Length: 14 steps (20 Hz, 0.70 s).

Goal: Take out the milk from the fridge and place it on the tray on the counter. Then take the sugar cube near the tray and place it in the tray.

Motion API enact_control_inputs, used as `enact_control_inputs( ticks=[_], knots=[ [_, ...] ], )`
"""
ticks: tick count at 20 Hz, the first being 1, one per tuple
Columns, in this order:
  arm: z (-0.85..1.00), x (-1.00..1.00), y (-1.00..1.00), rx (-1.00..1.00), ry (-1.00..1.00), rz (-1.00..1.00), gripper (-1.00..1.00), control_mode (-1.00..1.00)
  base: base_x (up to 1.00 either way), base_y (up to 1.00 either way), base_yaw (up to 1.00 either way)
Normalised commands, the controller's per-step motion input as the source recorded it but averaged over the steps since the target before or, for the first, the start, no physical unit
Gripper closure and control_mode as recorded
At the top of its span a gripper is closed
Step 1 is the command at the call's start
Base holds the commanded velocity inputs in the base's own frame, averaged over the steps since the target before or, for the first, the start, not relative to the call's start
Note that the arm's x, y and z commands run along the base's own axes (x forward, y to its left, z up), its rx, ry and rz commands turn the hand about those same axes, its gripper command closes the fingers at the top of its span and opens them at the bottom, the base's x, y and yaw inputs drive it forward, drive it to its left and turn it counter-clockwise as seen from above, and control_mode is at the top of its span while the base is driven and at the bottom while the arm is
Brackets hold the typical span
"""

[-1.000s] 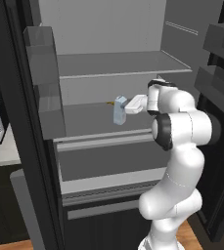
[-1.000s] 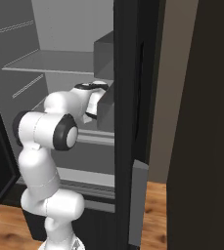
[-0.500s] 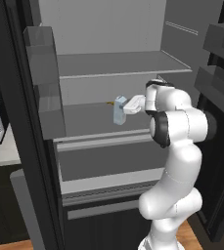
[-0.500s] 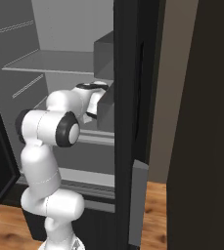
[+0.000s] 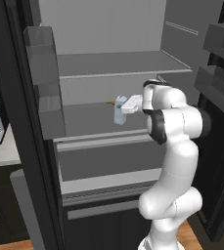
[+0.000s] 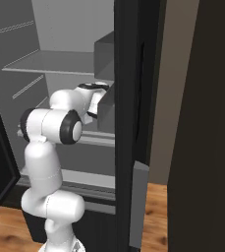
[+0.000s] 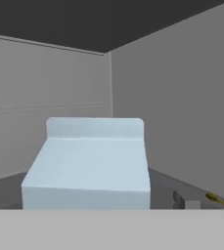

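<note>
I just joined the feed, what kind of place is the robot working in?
Probably a home kitchen: an open fridge with grey shelves, a milk carton on one, and a counter to its left.

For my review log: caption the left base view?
Open claw reaching the milk on a fridge shelf.

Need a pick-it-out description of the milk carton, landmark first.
Open fridge, middle grey shelf: a small pale blue-and-white milk carton with a gabled top stands upright near the front edge, right at the open gripper. Its only neighbour is a flat yellow banana behind it.
</note>
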Motion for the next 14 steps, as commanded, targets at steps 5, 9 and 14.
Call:
enact_control_inputs(
  ticks=[5, 9, 14],
  knots=[
    [-0.12, 0.16, 0.16, 0.00, 0.00, 0.00, 1.00, -1.00, 0.00, 0.00, 0.00],
    [-0.03, 0.02, 0.00, 0.00, 0.00, 0.00, 1.00, -1.00, 0.00, 0.00, 0.00],
    [0.00, -0.02, 0.00, 0.00, 0.00, 0.00, 1.00, -1.00, 0.00, 0.00, 0.00]
  ],
)
